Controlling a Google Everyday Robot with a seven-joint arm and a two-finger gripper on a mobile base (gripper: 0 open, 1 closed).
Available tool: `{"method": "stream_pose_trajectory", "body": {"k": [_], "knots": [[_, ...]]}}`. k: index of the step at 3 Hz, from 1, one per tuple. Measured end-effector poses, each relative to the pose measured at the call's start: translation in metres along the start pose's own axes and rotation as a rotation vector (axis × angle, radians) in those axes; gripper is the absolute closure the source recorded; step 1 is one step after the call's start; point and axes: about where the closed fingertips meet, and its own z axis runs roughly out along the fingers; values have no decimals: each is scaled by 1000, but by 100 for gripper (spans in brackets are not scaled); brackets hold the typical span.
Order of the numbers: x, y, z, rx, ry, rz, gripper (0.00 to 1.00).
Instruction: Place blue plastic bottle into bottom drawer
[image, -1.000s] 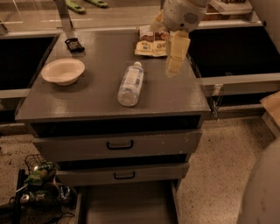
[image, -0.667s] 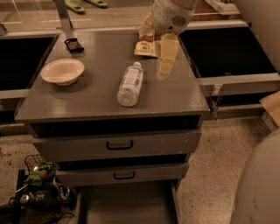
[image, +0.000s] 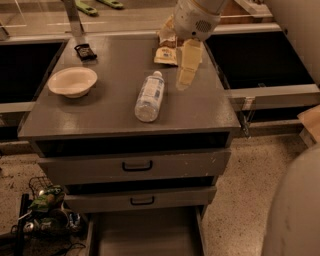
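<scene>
Camera view catches the approach: the claw (image: 186, 75) hovers just right of the lying bottle (image: 150, 96). Its fingers are apart. Next it must shift left, descend and grasp.

1. One blue plastic bottle (image: 150, 96).
2. One white bowl (image: 72, 81).
3. Two snack bags (image: 166, 56).
4. Three drawers: two upper drawers (image: 135, 167) and one bottom drawer (image: 145, 235).
5. One gripper (image: 186, 70), up over the cabinet top (image: 100, 112), just right of the bottle.
</scene>
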Motion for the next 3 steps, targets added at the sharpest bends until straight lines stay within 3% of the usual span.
{"method": "stream_pose_trajectory", "body": {"k": [1,2,3], "knots": [[6,-10,11,6,-13,23,0],[8,-46,46,-28,-38,24,0],[7,-46,47,-29,-55,20,0]]}}
